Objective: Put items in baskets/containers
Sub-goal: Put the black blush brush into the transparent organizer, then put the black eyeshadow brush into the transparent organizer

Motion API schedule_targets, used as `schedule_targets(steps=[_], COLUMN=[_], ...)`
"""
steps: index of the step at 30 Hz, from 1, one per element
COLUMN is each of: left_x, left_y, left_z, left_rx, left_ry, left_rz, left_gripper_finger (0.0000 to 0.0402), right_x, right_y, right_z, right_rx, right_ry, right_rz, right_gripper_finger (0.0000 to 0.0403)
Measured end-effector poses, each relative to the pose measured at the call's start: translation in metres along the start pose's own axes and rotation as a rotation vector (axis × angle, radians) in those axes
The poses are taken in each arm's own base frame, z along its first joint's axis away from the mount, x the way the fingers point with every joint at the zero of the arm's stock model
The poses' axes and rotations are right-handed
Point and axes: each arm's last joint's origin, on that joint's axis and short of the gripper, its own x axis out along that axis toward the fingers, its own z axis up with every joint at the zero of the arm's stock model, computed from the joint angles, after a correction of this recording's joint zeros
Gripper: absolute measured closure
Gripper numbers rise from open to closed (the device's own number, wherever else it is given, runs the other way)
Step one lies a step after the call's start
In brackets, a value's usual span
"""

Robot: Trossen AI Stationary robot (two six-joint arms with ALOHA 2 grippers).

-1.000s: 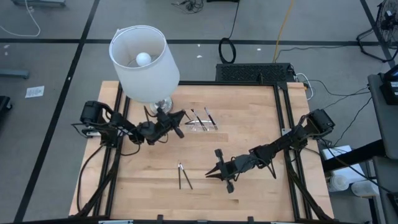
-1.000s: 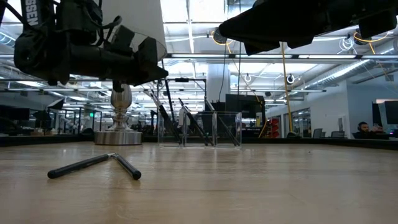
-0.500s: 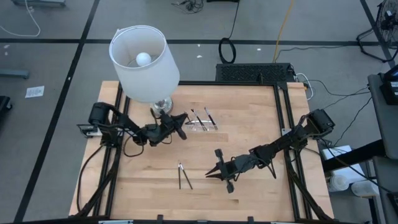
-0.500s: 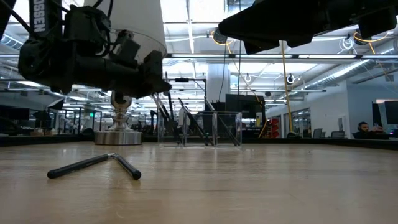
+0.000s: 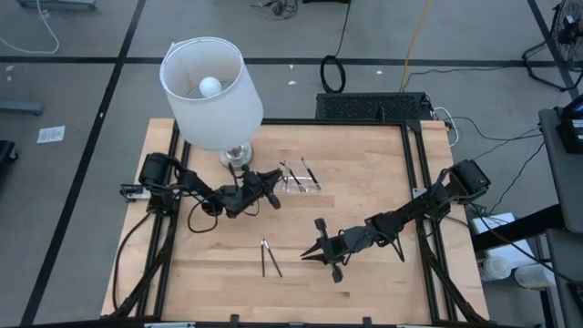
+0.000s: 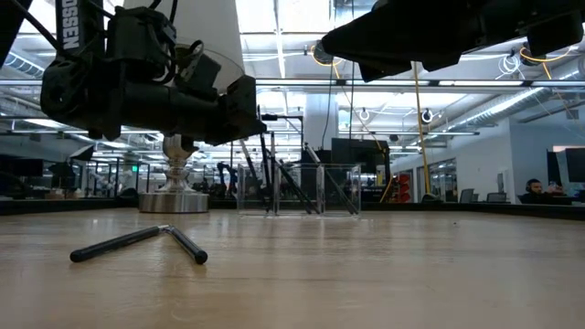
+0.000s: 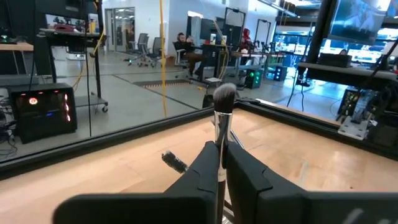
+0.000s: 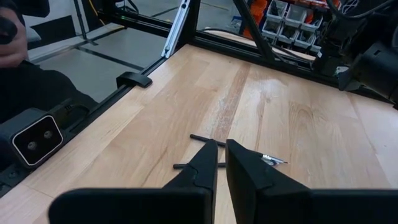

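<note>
My left gripper [image 5: 271, 188] [image 7: 221, 146] hovers just left of the transparent tray [image 5: 301, 179] [image 6: 340, 188] and is shut on a dark brush [image 7: 224, 98]. Several thin dark sticks [image 5: 308, 170] lean inside the tray. Two more sticks [image 5: 269, 258] [image 6: 137, 241] [image 8: 208, 140] lie flat on the wood in a V, touching at one end. My right gripper [image 5: 310, 256] [image 8: 221, 144] hangs shut and empty above the table, just right of that pair. My left gripper pinches the brush between its two fingers by the handle, just behind the metal ferrule [image 7: 221, 135]. The brush lies across the fingers, and its dark bristle head sticks up above them. It is lifted clear of the table.
A white-shaded lamp [image 5: 209, 91] stands at the table's far left, its metal base [image 6: 174, 199] close behind my left arm. A black frame rail [image 5: 414, 182] borders the table. Bare wood lies between the tray and the right arm.
My left gripper, still shut on the brush, has moved toward the table's right, from beside the lamp base to the tray's left end. The right arm and the two sticks on the wood have stayed put.
</note>
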Motion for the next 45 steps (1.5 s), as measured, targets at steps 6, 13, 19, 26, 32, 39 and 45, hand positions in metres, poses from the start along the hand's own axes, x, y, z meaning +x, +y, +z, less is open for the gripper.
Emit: schedule_targets(steps=[6,13,19,26,32,39,45], left_x=[0.0,-0.002,-0.024,-0.094,-0.161,-0.202,-0.195], left_y=[0.0,-0.003,-0.022,-0.044,-0.039,-0.035,-0.021], left_z=[0.0,0.006,0.041,0.118,0.161,0.155,0.11], left_rx=[0.006,0.041,0.162,0.304,0.342,0.454,0.467], left_ry=[0.0,-0.042,-0.149,-0.233,-0.163,-0.061,-0.001], left_rz=[0.0,-0.014,-0.065,-0.07,-0.156,-0.258,-0.213], left_gripper_finger=[0.0313,0.0273,0.0271,0.0274,0.0309,0.0393,0.0398], right_x=[0.0,0.0,0.0,0.0,0.0,0.0,0.0], right_y=[0.0,0.0,0.0,0.0,0.0,0.0,0.0], right_z=[0.0,0.0,0.0,0.0,0.0,-0.001,-0.001], right_rx=[0.0,0.0,0.005,0.027,0.026,0.025,0.024], right_ry=[0.0,0.0,0.0,0.0,-0.001,0.008,0.015], right_rz=[0.0,0.0,0.0,0.003,0.004,0.002,-0.002], right_gripper_finger=[0.0385,0.0385,0.0385,0.0385,0.0385,0.0385,0.0385])
